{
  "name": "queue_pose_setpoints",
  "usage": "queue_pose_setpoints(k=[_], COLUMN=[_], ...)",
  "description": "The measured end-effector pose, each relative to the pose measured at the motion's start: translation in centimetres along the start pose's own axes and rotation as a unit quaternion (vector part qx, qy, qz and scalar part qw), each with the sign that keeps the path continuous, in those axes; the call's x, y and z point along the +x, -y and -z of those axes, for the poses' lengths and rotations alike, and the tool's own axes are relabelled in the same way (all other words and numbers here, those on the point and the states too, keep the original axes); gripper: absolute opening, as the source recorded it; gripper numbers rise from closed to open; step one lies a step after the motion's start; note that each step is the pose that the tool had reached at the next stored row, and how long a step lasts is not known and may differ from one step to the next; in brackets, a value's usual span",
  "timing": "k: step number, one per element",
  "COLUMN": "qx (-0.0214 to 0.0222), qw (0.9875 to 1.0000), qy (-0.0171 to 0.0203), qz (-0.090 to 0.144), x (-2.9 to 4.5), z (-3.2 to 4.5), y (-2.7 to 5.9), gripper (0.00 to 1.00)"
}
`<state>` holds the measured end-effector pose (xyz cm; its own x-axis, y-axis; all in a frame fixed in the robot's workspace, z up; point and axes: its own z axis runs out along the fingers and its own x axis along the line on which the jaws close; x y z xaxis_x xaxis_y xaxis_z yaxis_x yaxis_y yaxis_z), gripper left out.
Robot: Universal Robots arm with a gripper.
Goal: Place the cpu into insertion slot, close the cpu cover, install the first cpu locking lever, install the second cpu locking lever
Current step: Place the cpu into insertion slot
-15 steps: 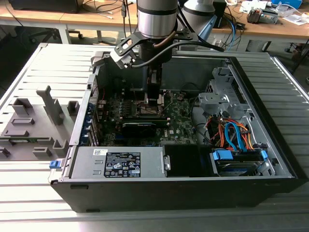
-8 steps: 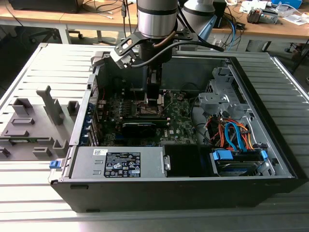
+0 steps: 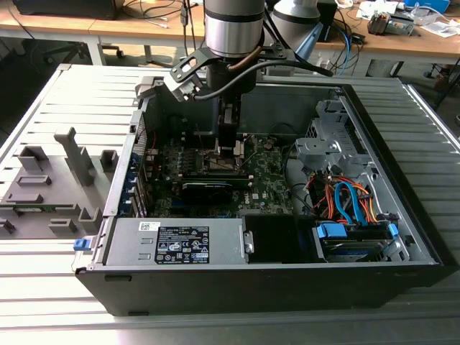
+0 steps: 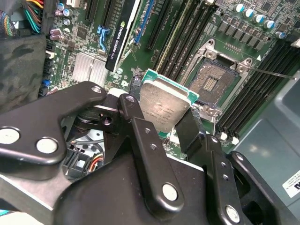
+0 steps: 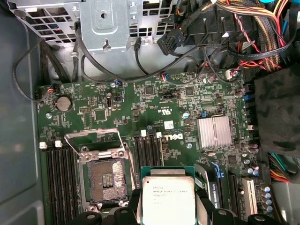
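nearest in the exterior view, the slatted metal desk carried an open black computer case. grey plastic fixtures stood on the desk just beside the case, at the exterior view's left. a grey power supply sat along the case's near wall. toward the near corner at the exterior view's right, blue and orange cables looped over a drive bay.

past these lay the green circuit board. a black graphics card stood on it between the power supply and the gripper, which the arm carried low inside the case over the board's middle.

in the second wrist view its fingers were clamped on two opposite edges of the cpu, metal top showing. the cpu was held over the board, just beside the insertion slot and not in it. the slot lay uncovered with its dark centre showing, and the cpu cover was swung up at one edge. long black memory slots flanked the slot on two sides, one bank lying between it and the held cpu. a ribbed silver heatsink stood near the cpu's other side.

farther back, a metal drive cage filled the case's end at the exterior view's right, with black cables trailing near it. beyond the case's far wall stood wooden desks.
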<state>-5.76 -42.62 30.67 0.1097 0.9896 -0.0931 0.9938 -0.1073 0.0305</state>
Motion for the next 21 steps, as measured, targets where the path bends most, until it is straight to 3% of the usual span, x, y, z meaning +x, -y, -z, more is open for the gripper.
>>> queue_pose_setpoints(k=[19,20,21], qx=[0.0011,0.0013,0.0053], qw=[0.9999,0.9999,0.9994], qy=[0.0026,0.001,-0.0312], qz=[-0.014,-0.014,-0.015], x=[0.0,0.01,0.0], z=[0.0,0.0,0.0], y=[0.0,-0.02,0.0], gripper=[0.54,0.54,0.54])
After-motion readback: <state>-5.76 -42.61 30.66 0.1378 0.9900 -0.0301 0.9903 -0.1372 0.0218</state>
